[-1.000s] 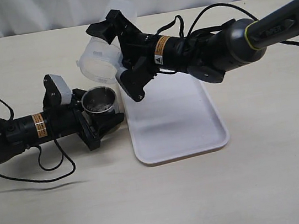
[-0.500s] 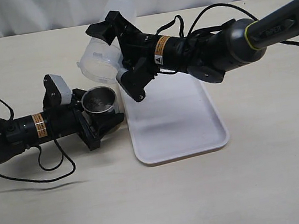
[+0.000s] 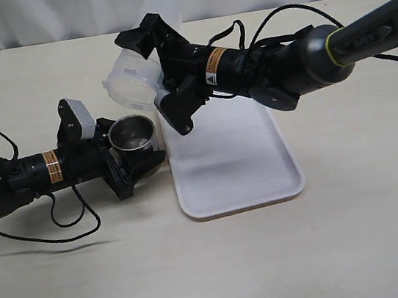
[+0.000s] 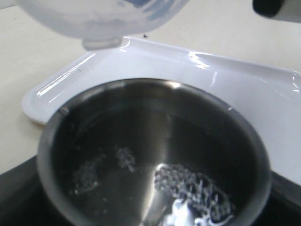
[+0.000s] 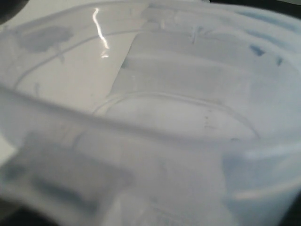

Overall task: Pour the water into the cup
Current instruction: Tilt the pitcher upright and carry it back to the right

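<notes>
The left gripper clasped the cup just beside the tray, a little water in it, the right gripper clasped the tilted tumbler above it, and we judged the steel rigid, light, slick, best held mid-wall.

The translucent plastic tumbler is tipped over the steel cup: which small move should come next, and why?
Probably the right gripper should turn the translucent plastic tumbler back upright. It is tipped with its mouth toward the short brushed-steel cup in the left gripper, no stream shows between them, and bubbly clear water already lies in the cup.
</notes>
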`<state>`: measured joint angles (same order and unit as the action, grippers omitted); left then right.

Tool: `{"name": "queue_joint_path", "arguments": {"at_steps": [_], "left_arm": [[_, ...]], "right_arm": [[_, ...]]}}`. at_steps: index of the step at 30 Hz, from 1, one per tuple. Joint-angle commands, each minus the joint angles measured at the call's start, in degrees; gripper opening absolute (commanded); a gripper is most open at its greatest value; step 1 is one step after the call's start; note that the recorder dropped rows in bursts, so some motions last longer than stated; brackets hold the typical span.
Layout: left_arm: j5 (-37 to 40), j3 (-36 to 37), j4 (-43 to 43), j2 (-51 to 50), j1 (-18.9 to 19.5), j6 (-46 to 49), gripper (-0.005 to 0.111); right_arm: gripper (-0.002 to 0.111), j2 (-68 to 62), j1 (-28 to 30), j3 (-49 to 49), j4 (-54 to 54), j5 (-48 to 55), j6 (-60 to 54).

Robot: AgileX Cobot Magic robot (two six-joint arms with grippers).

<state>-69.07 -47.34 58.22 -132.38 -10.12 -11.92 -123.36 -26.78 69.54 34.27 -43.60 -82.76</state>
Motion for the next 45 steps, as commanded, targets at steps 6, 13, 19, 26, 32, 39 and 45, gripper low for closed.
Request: {"name": "queue_joint_path", "arguments": {"at_steps": [6,13,19,26,32,39,45], "left_arm": [[-0.9,-0.29,-0.22,0.13,-0.17,-0.4,0.0],[-0.9,-0.29,-0.35,0.13,-0.17,-0.4,0.0],[-0.9,-0.29,-0.35,0.13,-0.17,-0.4,0.0],[-0.9,-0.29,-0.35,0.13,-0.17,-0.4,0.0],[-0.9,-0.29,-0.35,0.13,-0.17,-0.4,0.0],[-0.9,-0.29,-0.35,0.13,-0.17,-0.4,0.0],[-0.9,-0.29,-0.35,0.13,-0.17,-0.4,0.0]], "right_arm": [[0.004,0.61,-0.02,0.43,-3.79,-1.54,29.31],[0.004,0.87,0.09,0.43,-4.06,-1.54,54.09],[0.004,2.19,2.89,0.43,-22.01,-1.11,65.97],[0.004,2.19,12.35,0.43,-21.11,-0.96,86.57],[0.004,2.19,19.13,0.43,-21.11,1.74,90.72],[0.004,2.08,24.87,0.43,-21.35,5.75,90.97],[0.004,1.32,27.56,-0.17,-21.23,7.09,90.97]]}}
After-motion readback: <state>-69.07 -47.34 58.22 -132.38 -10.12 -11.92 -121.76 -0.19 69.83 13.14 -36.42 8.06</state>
